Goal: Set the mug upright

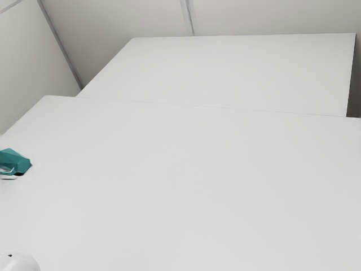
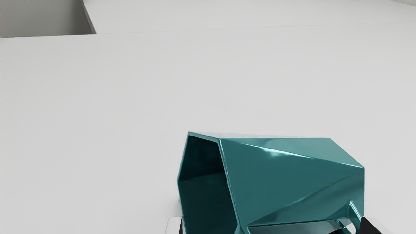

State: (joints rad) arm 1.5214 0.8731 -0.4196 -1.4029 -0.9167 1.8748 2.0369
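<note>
One teal mug (image 2: 292, 182) lies sideways at my parted fingers (image 2: 368, 228)

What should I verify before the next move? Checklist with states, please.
1. Mug upright: not ok, it lies on its side on the table.
2. Gripper open: ok, fingers stand wide apart.
3. Fingers lined up with the mug: ok, one is by the mouth, the other by the closed end.
4. Handle free of the fingers: cannot tell, its end by the mug's closed end comes very near one finger.
5. Fingers low enough for a firm hold: cannot tell, the depth between them and the mug is unclear.
</note>
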